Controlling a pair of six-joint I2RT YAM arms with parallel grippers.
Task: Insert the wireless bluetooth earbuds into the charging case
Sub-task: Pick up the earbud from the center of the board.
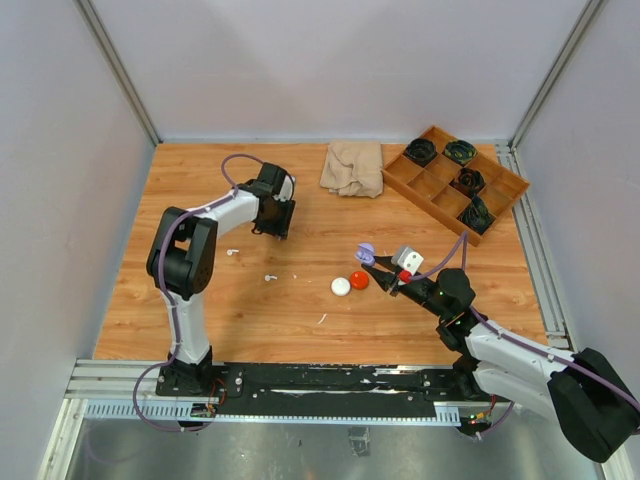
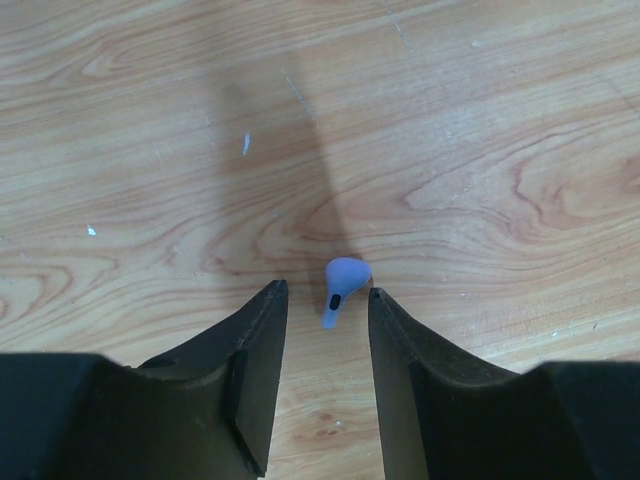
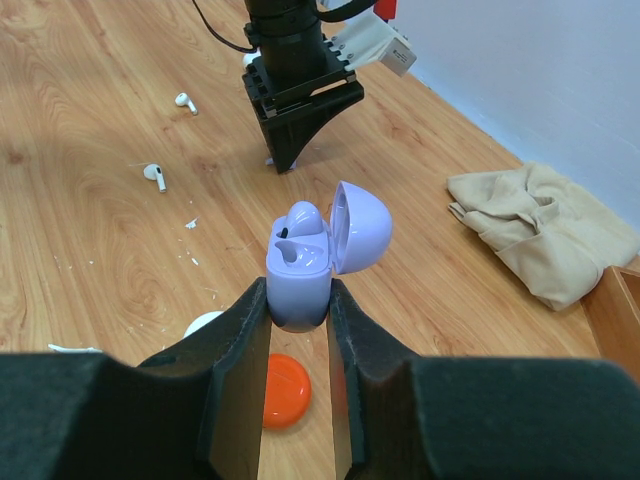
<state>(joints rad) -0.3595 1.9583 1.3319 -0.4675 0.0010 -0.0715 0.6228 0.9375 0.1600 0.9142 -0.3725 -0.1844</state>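
Note:
A pale purple earbud (image 2: 343,285) lies on the wooden table between the tips of my left gripper (image 2: 325,290), whose jaws stand open with a gap on either side of it. My right gripper (image 3: 298,290) is shut on the pale purple charging case (image 3: 298,275), held upright above the table with its lid (image 3: 362,225) swung open. One purple earbud (image 3: 303,220) sits in the case beside a vacant socket. Two white earbuds (image 3: 184,101) (image 3: 154,175) lie loose on the table near the left gripper (image 1: 272,218). The top view shows the case (image 1: 366,250) mid-table.
An orange puck (image 1: 359,280) and a white puck (image 1: 341,286) lie below the held case. A beige cloth (image 1: 352,167) is at the back. A wooden divided tray (image 1: 497,200) with dark items stands back right. White specks dot the wood.

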